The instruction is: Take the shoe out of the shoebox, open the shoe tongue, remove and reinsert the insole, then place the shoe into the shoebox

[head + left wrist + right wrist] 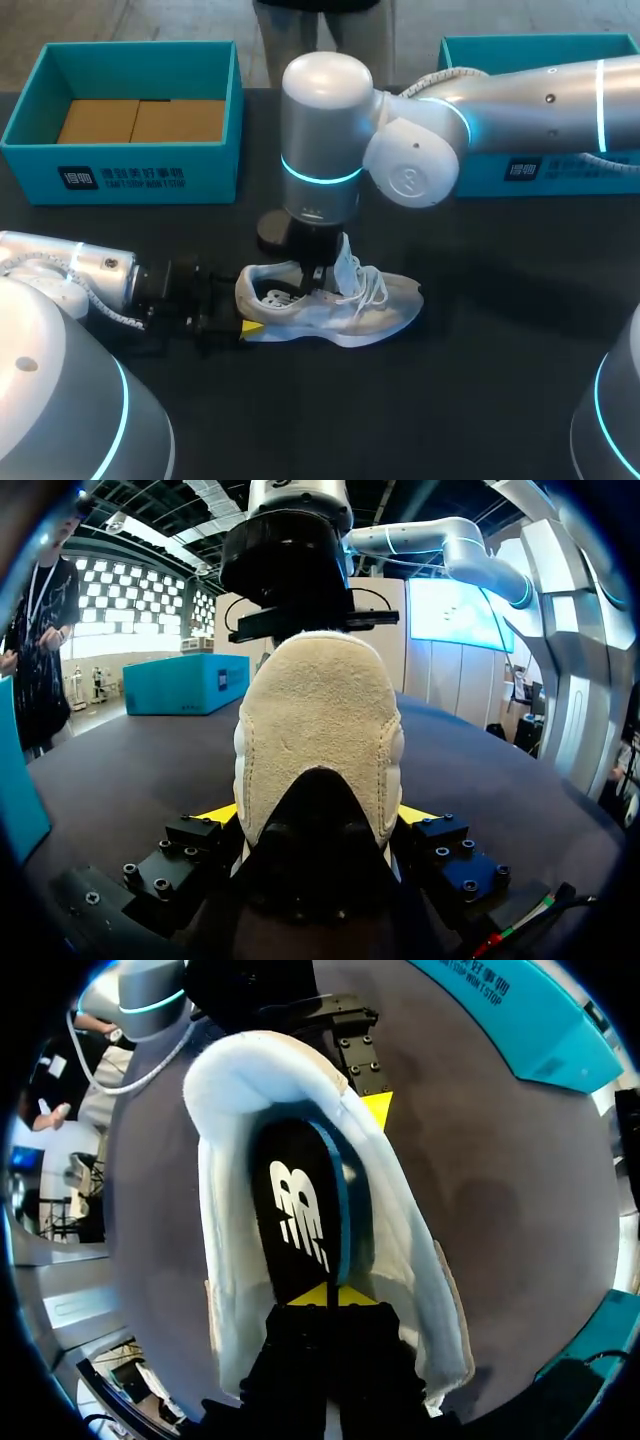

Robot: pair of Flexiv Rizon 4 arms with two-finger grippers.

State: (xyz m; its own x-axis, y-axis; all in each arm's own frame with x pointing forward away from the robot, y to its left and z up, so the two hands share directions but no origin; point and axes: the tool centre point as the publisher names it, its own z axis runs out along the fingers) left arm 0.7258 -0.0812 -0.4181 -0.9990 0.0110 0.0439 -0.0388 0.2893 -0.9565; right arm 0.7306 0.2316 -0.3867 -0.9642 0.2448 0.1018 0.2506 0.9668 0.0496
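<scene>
A white shoe (pixel 375 310) stands upright on the dark table, toe toward the right. My left gripper (pixel 250 308) comes in low from the left, and its fingers press on both sides of the heel. In the left wrist view the tan heel (pixel 320 710) fills the space between the yellow tips of that gripper (pixel 320 815). My right gripper (pixel 318 283) reaches down into the shoe's opening. Seen from the right wrist, its tips (pixel 328 1295) are pinched together on the near end of the black insole (pixel 300 1210) inside the white collar (pixel 230 1190).
An open teal shoebox (pixel 150 175) with brown cardboard inside stands at the back left. A second teal box (pixel 560 170) sits at the back right, partly behind my right arm. Bare dark table lies in front of the shoe and to its right.
</scene>
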